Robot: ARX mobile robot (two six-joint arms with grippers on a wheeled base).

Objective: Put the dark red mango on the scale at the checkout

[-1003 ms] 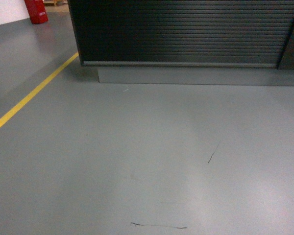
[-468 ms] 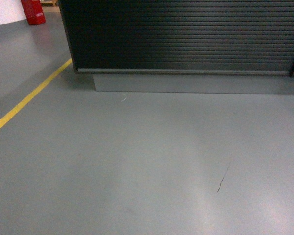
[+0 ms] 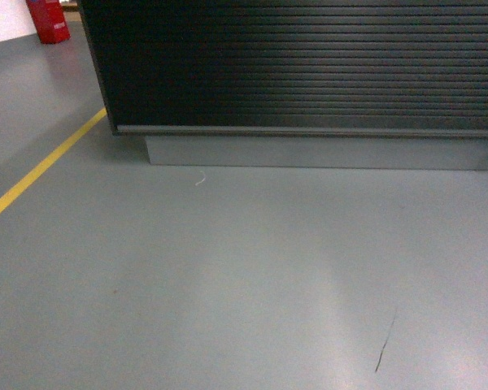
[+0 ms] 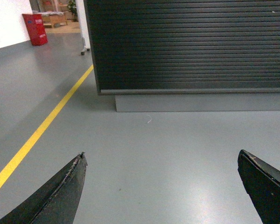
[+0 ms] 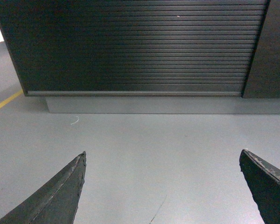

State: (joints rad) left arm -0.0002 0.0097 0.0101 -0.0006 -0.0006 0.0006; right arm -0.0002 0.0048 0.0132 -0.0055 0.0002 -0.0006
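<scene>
Progress: though the checkout fills the upper frame, nothing is carried; pick and place both remain
Mango: not in view; scale likewise
Jaws: left gripper and right gripper spread wide, empty, over grey floor

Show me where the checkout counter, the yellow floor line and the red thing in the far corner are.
checkout [image 3: 309,73], head view, on its ribbed black front.
yellow floor line [image 4: 42,128], left wrist view, midway along the stripe.
red object [image 4: 35,29], left wrist view, on its front face.
</scene>
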